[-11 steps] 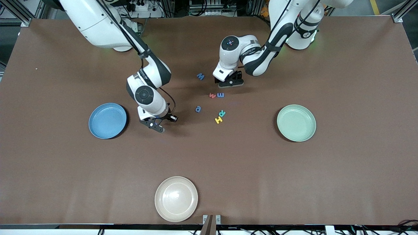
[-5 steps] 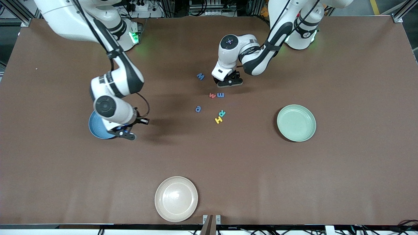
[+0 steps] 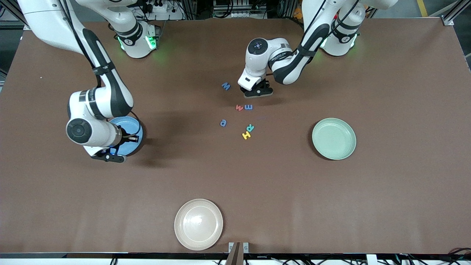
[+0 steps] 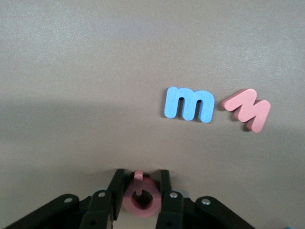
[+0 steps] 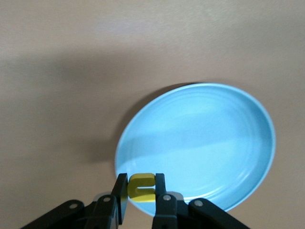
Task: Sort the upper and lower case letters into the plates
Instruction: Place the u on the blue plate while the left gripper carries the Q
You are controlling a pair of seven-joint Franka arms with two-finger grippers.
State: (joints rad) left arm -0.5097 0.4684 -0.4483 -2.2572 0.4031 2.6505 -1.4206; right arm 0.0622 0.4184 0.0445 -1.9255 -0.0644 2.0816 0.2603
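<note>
The right gripper point(image 5: 138, 193) is pinching a yellow letter point(image 5: 141, 186) between its fingers over the blue plate point(image 5: 205, 143) rim, the letter's open side facing outward — the left gripper point(image 4: 141, 198) is clamping a red Q point(image 4: 140, 195) at the table, tail pointing away toward the blue m point(image 4: 189, 104).

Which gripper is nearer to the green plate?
Left. The left gripper, holding a pink letter, is nearer the green plate; the right gripper is at the blue plate.
</note>
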